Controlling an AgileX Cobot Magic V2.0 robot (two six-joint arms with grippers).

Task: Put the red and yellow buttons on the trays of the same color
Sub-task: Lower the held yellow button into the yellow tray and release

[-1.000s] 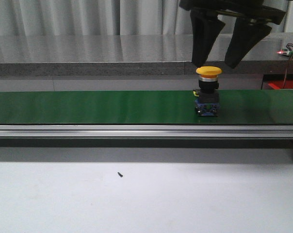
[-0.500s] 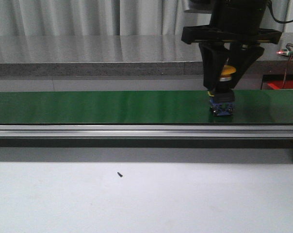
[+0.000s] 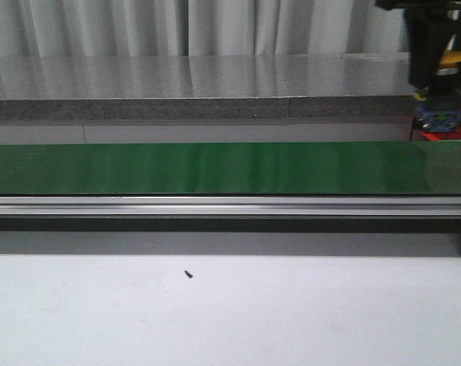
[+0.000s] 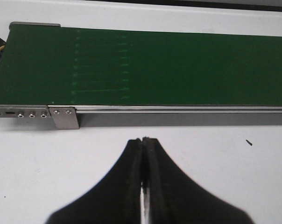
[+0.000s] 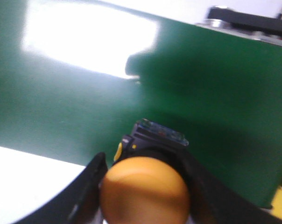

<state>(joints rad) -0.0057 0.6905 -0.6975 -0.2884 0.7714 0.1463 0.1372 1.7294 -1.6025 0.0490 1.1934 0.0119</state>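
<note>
My right gripper (image 3: 438, 80) is shut on the yellow button (image 3: 449, 61), a yellow mushroom cap over a black and blue body, held in the air at the far right above the green belt (image 3: 215, 168). The right wrist view shows the yellow button (image 5: 145, 191) clamped between my right gripper's (image 5: 145, 186) black fingers, over the green belt (image 5: 215, 93). My left gripper (image 4: 144, 140) is shut with nothing in it, above the white table in front of the green belt (image 4: 155, 65). No red button is in view. A sliver of the red tray (image 3: 443, 134) peeks behind the belt at right; part of the yellow tray shows at the lower right edge of the right wrist view.
The belt's aluminium rail (image 3: 215, 204) runs across the front view. A metal end bracket (image 4: 64, 116) caps the conveyor in the left wrist view. A small black screw (image 3: 188, 274) lies on the white table. A grey counter (image 3: 177, 84) stands behind the belt.
My right gripper came down over the yellow button on the belt, shut on it, then lifted it up and to the right, off the belt.
</note>
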